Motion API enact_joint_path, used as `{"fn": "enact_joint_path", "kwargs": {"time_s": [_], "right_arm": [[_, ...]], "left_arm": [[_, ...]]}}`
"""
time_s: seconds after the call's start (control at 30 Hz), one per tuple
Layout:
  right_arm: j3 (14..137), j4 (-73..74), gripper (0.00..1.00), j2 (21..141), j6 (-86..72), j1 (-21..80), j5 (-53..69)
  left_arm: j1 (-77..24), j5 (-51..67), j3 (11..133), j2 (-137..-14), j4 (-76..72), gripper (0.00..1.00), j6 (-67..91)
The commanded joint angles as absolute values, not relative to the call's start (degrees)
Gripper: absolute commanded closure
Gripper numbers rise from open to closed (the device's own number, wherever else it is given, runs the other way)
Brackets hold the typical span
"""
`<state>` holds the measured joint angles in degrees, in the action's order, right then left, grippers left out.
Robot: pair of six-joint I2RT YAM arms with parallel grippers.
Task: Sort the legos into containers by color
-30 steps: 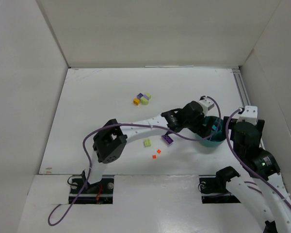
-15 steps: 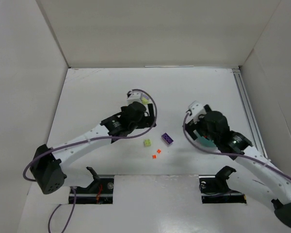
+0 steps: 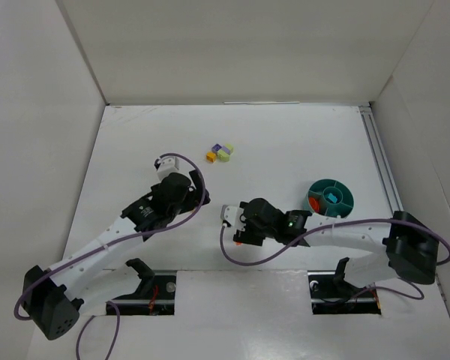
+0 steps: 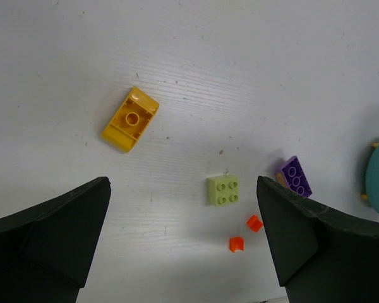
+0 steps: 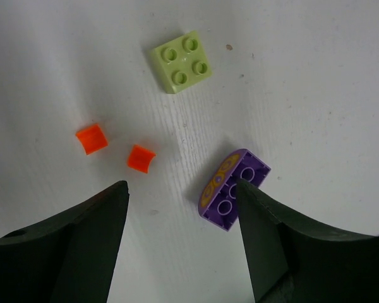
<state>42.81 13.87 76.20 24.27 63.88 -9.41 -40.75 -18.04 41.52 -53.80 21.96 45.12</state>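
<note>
The legos lie in two groups. In the right wrist view a pale green brick [image 5: 181, 61], two orange-red bits [image 5: 91, 138] [image 5: 141, 158] and an upturned purple curved brick [image 5: 234, 188] rest on the table. My right gripper [image 5: 182, 189] is open low over them, and the purple brick lies below its right finger [image 5: 284, 252]. My left gripper [image 4: 182, 189] is open and empty above a yellow piece [image 4: 131, 118], the green brick [image 4: 223, 190] and the purple brick [image 4: 295, 176]. The teal bowl [image 3: 331, 198] stands at the right with orange-red and teal pieces inside.
A small cluster of yellow, purple and pale green legos [image 3: 221, 152] sits farther back on the table. In the top view the right gripper [image 3: 244, 231] hides most of the near group, and the left gripper [image 3: 187, 199] hangs to its left. White walls enclose the table.
The left arm has pulled back from the bowl to the left and opened wide. The right arm has swung left from the bowl to the near group, and its jaws have narrowed.
</note>
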Motion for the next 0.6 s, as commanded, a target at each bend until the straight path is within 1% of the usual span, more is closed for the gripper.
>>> {"fn": "enact_joint_path", "kwargs": {"time_s": [0.0, 0.47, 0.5, 0.53, 0.57], "right_arm": [[45.2, 7.6, 0.27, 79.3, 24.0, 64.1, -8.0], [45.2, 4.0, 0.27, 87.5, 22.7, 64.1, -8.1], [45.2, 4.0, 0.28, 88.4, 21.9, 64.1, -9.1], [45.2, 4.0, 0.33, 88.4, 21.4, 64.1, -9.1], [45.2, 3.4, 0.33, 89.0, 21.4, 64.1, -9.7]], "left_arm": [[-40.5, -18.0, 40.2, -53.0, 21.4, 0.0, 46.2], [-40.5, -17.5, 40.2, -54.8, 20.8, 0.0, 46.2], [-40.5, -17.5, 40.2, -54.8, 20.8, 0.0, 46.2], [-40.5, -17.5, 40.2, -54.8, 20.8, 0.0, 46.2], [-40.5, -17.5, 40.2, -55.3, 20.8, 0.0, 46.2]]}}
